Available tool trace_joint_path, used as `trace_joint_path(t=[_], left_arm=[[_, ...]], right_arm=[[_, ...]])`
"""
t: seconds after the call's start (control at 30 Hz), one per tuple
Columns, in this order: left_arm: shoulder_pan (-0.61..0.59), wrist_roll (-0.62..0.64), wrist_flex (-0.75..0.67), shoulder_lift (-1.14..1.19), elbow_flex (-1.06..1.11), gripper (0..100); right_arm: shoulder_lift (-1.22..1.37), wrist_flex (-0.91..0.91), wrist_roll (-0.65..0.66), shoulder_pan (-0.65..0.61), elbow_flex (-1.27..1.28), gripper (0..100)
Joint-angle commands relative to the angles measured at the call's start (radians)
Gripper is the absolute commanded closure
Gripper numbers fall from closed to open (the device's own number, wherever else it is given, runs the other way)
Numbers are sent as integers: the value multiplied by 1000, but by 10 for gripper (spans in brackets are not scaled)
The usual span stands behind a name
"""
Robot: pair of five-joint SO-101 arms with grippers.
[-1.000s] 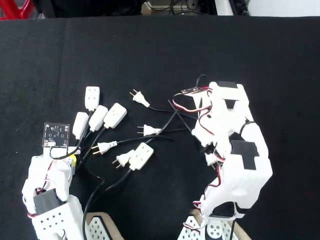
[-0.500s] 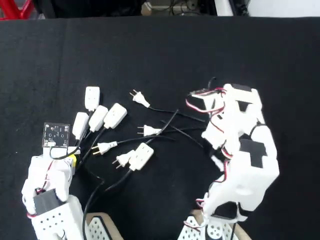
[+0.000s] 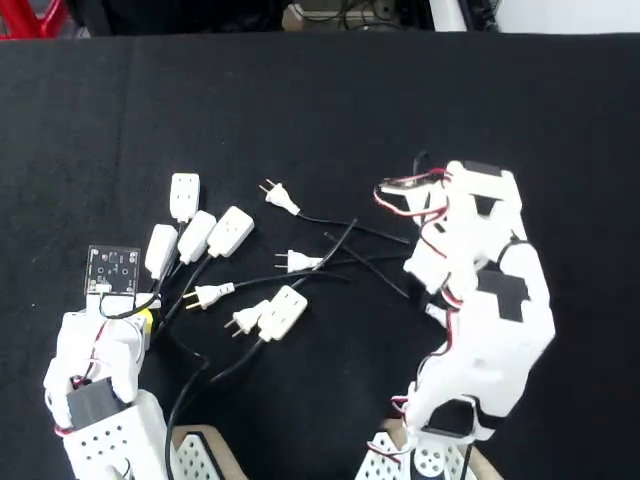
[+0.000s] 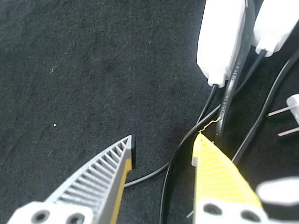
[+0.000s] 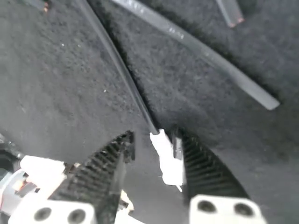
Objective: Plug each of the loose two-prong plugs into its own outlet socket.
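The left claw [image 4: 165, 140] hung partly open low over the bench [image 3: 320, 100]. A black cable [image 4: 163, 200] ran between its fingers, close beside the yellow finger [image 4: 212, 163]. In the high view, four white sockets [image 3: 196, 236] fanned out at about one o'clock from this claw, and a loose plug [image 3: 208, 295] lay at three o'clock. Two more plugs [image 3: 297, 261] lay in the middle, at nine o'clock from the right arm [image 3: 480, 300], which was folded forward over the cables. The right claw [image 5: 154, 135] was partly open. A small white plug [image 5: 166, 158] sat between its fingers, against one and apart from the other.
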Motion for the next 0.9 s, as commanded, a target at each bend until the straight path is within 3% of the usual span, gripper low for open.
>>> trace_joint_path(t=[0.0, 0.17, 0.33, 0.43, 0.63, 0.73, 0.87], left_arm=[[-5, -9, -15, -6, 18, 788], [-5, -9, -15, -6, 18, 788], [-7, -9, -15, -6, 18, 788], [-7, -9, -15, -6, 18, 788], [-7, -9, -15, -6, 18, 788], [-7, -9, -15, -6, 18, 788], [-7, -9, -14, -6, 18, 788]], right_arm=[[-56, 94, 9, -5, -120, 819], [-194, 190, 64, -21, -162, 818], [-344, 189, 189, -14, -21, 817], [-432, 123, 296, 23, 140, 817], [-650, -57, 377, 35, 441, 783], [-699, -109, 394, 64, 501, 729], [-661, -175, 396, 78, 521, 729]])
